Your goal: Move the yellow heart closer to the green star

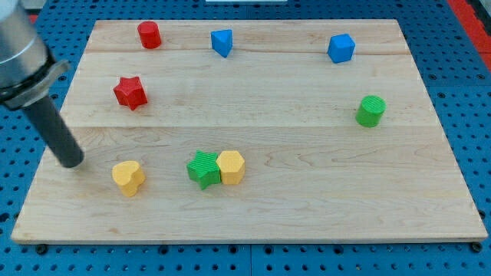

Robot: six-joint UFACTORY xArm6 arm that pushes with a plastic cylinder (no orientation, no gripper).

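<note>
The yellow heart (128, 178) lies on the wooden board at the lower left. The green star (203, 169) lies to its right, about one block's width away, and touches a yellow hexagon (231, 167) on its right side. My tip (70, 162) rests on the board just left of the yellow heart and slightly above it in the view, a short gap apart from it. The dark rod rises from the tip toward the view's top left.
A red star (130, 92) lies above the heart. A red cylinder (149, 34), a blue block (222, 41) and a blue cube (341, 47) sit along the board's top. A green cylinder (370, 111) is at the right. The board's left edge (46, 153) is near my tip.
</note>
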